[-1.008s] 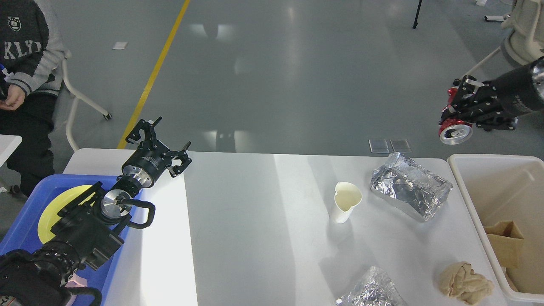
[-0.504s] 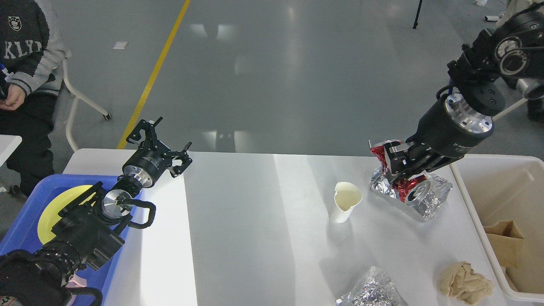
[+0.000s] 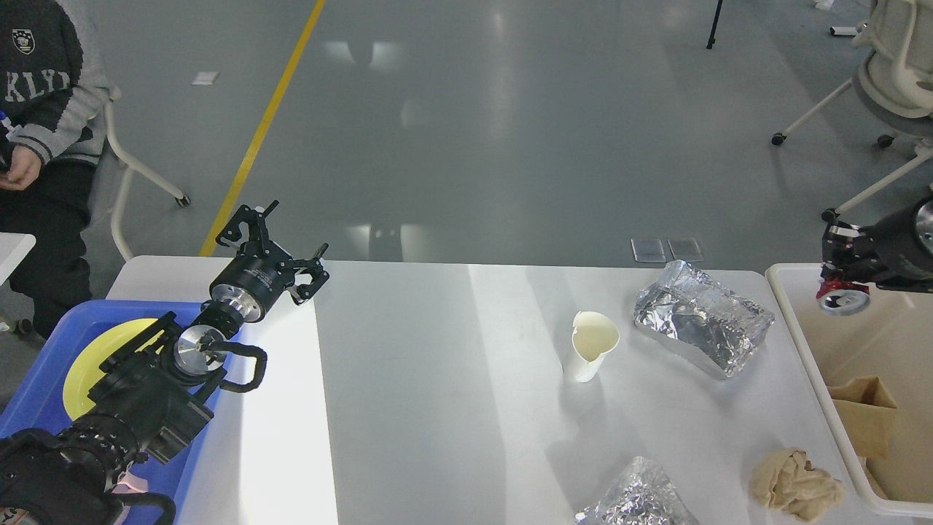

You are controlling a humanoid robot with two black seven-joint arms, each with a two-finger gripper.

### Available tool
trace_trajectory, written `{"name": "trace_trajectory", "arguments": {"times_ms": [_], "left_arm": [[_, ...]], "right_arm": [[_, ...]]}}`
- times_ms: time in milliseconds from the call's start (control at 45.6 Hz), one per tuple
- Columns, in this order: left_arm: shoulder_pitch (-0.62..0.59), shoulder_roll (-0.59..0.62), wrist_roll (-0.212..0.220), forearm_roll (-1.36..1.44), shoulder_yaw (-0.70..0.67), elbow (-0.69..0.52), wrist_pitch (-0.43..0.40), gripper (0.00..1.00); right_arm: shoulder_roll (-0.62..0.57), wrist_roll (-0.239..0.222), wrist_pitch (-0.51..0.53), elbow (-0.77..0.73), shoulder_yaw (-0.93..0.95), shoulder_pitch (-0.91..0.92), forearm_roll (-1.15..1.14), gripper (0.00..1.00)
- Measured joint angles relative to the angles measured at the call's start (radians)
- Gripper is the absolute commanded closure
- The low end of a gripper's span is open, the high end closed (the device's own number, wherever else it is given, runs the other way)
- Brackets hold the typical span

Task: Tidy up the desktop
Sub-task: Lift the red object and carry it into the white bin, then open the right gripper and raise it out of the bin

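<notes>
The white desktop [image 3: 437, 408] carries a dented white paper cup [image 3: 594, 343], a large crumpled foil lump [image 3: 701, 317] at the back right, a smaller foil lump [image 3: 634, 503] at the front edge and a crumpled brown paper ball [image 3: 798, 485]. My right gripper [image 3: 838, 283] comes in from the right edge, shut on a crushed red can [image 3: 842, 299], and holds it above the back left corner of the off-white tub [image 3: 798, 350]. My left gripper [image 3: 288, 233] is open and empty above the desktop's back left.
A blue tray [image 3: 36, 394] with a yellow plate [image 3: 87, 364] sits at the left under my left arm. A brown cardboard piece [image 3: 867, 415] lies in the tub. A seated person [image 3: 36, 109] is at the far left, and an office chair [image 3: 889, 73] at the back right.
My right gripper, still holding the red can, has moved from above the large foil lump to the right, to above the tub. The left arm has not moved.
</notes>
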Motion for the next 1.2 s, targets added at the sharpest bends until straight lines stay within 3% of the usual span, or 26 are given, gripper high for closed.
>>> {"name": "trace_trajectory", "arguments": {"times_ms": [241, 438, 570, 592, 613, 635, 657, 1205], "left_arm": [[0.0, 0.0, 0.0, 0.0, 0.0, 0.0, 0.0, 0.01], [0.0, -0.001, 0.0, 0.0, 0.0, 0.0, 0.0, 0.01], [0.0, 0.0, 0.0, 0.0, 0.0, 0.0, 0.0, 0.01], [0.0, 0.0, 0.0, 0.0, 0.0, 0.0, 0.0, 0.01], [0.0, 0.0, 0.0, 0.0, 0.0, 0.0, 0.0, 0.01], [0.0, 0.0, 0.0, 0.0, 0.0, 0.0, 0.0, 0.01], [0.0, 0.0, 0.0, 0.0, 0.0, 0.0, 0.0, 0.01], [0.0, 0.0, 0.0, 0.0, 0.0, 0.0, 0.0, 0.01]], "right_arm": [[0.035, -0.005, -0.305, -0.242, 0.18, -0.416, 0.002, 1.0], [0.178, -0.009, -0.556, -0.419, 0.201, -0.639, 0.065, 1.0], [0.246, -0.01, -0.65, -0.525, 0.188, -0.739, 0.161, 1.0], [0.254, -0.01, -0.657, -0.539, 0.187, -0.748, 0.168, 0.94], [0.261, -0.01, -0.661, -0.552, 0.186, -0.756, 0.174, 0.74], [0.268, -0.01, -0.665, -0.564, 0.185, -0.763, 0.179, 0.32], [0.272, -0.009, -0.668, -0.572, 0.185, -0.767, 0.182, 0.0], [0.287, -0.01, -0.677, -0.592, 0.184, -0.78, 0.191, 0.0]]}}
